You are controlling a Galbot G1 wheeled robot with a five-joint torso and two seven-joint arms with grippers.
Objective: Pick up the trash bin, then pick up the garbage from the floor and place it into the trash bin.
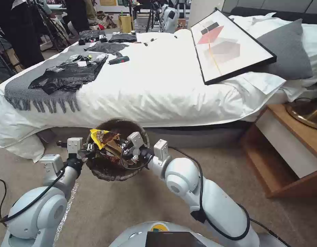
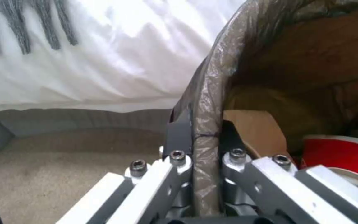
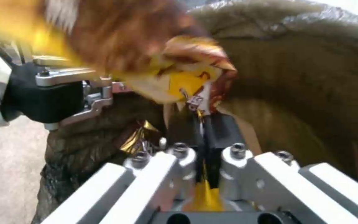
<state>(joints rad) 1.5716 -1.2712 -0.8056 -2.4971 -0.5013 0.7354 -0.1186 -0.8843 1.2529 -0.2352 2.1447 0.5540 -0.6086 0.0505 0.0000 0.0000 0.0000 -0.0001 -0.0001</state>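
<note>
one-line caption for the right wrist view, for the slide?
Right gripper shut on a yellow snack wrapper over the bag-lined trash bin, whose rim the left gripper holds.

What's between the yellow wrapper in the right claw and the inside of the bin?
Other trash already in the bin. The right claw holds the yellow wrapper over the open mouth of the trash bin, which the left claw grips by its rim.
</note>
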